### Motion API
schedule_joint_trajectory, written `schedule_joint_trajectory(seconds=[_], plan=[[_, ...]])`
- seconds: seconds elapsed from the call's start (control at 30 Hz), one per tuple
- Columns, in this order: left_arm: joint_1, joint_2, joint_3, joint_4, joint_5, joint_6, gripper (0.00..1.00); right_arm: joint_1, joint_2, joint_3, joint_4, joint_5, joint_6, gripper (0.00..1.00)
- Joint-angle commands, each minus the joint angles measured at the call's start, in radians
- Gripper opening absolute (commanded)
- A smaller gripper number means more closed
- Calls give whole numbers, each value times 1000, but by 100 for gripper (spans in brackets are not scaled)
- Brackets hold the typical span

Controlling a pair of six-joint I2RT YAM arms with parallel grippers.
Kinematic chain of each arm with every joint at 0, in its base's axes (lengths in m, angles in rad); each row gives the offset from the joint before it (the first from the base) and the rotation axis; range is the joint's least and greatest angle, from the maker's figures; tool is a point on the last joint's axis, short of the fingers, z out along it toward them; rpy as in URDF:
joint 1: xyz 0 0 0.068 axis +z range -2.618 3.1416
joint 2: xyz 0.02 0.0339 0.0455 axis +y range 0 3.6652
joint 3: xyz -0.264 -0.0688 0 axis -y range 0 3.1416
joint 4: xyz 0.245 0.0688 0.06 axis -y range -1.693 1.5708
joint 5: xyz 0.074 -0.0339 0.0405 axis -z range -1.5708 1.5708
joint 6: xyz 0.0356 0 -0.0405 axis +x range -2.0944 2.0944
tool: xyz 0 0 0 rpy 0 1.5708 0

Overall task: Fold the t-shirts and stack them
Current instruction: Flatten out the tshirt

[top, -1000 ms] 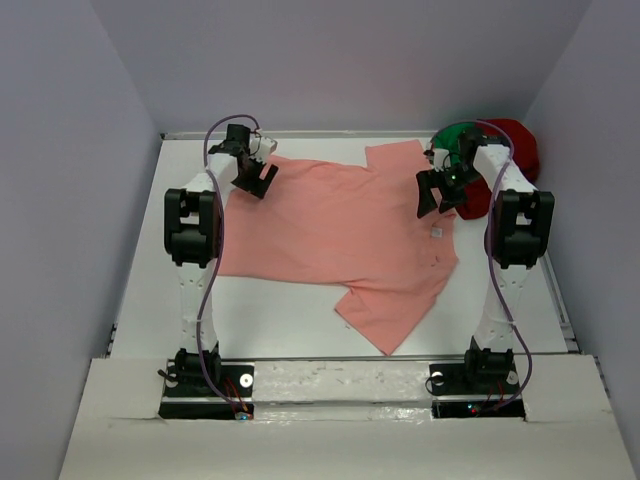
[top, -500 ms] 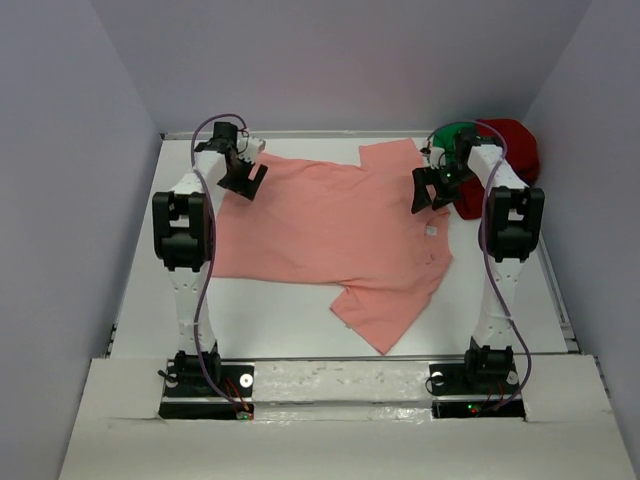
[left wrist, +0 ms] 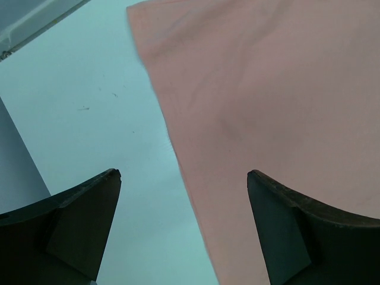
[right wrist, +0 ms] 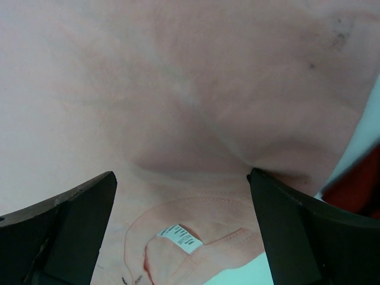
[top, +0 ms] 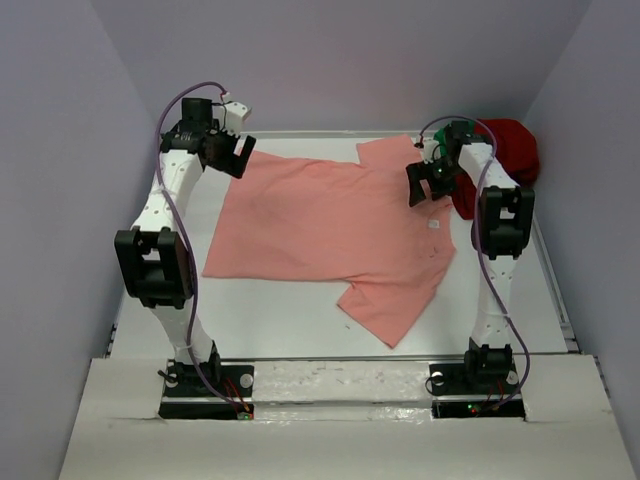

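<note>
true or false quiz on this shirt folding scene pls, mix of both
1. The salmon-pink shirt lies spread open on the table, not folded. True.
2. The left tool is shut on the pink shirt's edge. False: it is open and holds nothing, hovering over the shirt's far left edge.
3. The dark red shirt is bunched in the far right corner. True.
4. The white neck tag is on the left arm's side of the shirt. False: it is on the right side, near the right tool.
5. The right tool is open above the pink shirt. True.
</note>
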Motion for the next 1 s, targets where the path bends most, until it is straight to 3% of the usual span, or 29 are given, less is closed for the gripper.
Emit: schedule_joint_trajectory(seconds=[0.0,0.27,0.47,0.6,0.87,0.97], plan=[[11,-20,-21,-50,-10,-11,99,-3,7,37,123,228,31,100],[13,-109,-106,-63,-19,-23,99,-3,88,166,137,311,58,100],[13,-180,-186,-58,-19,-26,99,-3,135,245,142,206,55,100],[16,-204,-232,-20,-6,-9,99,-3,4,107,167,113,61,100],[16,-190,-246,31,131,-37,99,-3,-359,-137,161,153,-15,100],[14,-206,-301,28,168,-22,99,-3,-477,-208,95,43,-23,100]])
